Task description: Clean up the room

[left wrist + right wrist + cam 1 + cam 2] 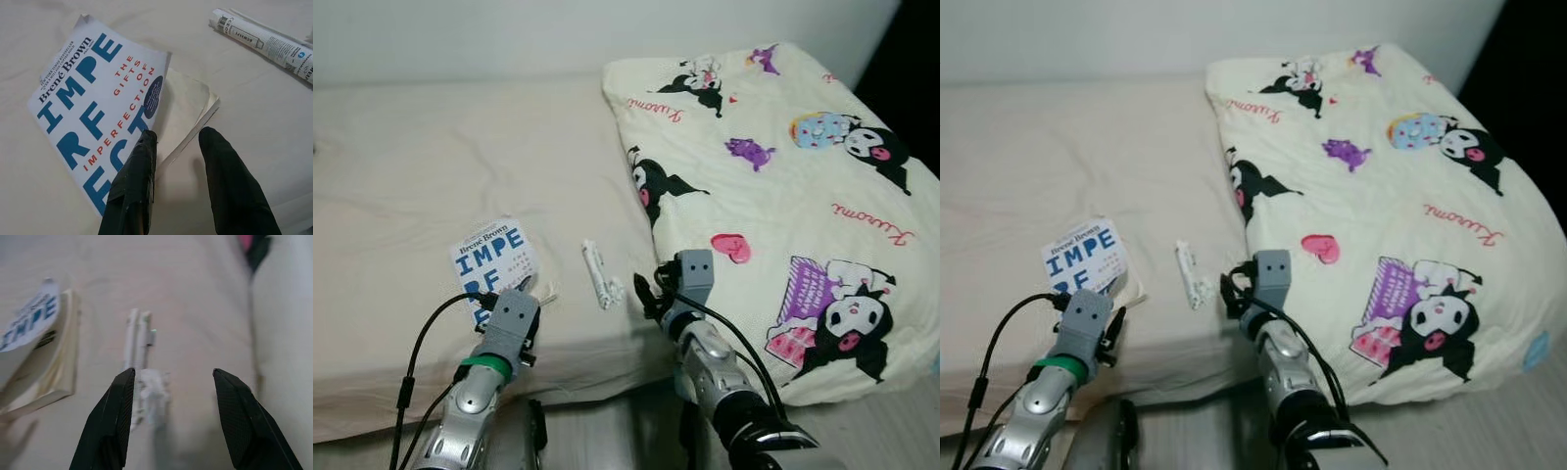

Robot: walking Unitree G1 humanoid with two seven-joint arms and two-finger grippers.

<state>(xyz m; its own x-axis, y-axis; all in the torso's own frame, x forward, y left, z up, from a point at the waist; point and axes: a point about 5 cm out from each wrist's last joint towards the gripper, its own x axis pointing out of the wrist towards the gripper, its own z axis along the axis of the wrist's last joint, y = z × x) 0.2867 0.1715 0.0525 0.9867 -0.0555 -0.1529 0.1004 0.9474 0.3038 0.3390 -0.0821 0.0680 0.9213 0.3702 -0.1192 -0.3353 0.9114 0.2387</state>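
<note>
Book [493,262] lies on bed [401,176], cover curled up. Left tool [176,161] open, 1 finger on cover. Crumpled wrapper [601,275] between book and pillow [783,196]. Right tool [171,406] open, just short of wrapper.

the two eye views look forward and down from the robot's head onto a bed [431,176] from its near edge, the right one set slightly aside, so both share the book [494,259], the rolled wrapper [600,274] and the printed pillow [783,196]. the left wrist view looks close along the left gripper [177,142] at the book and an end of the wrapper. the right wrist view looks low along the right gripper [171,382] across the sheet, close to the wrapper, sharing the book's edge.
</note>
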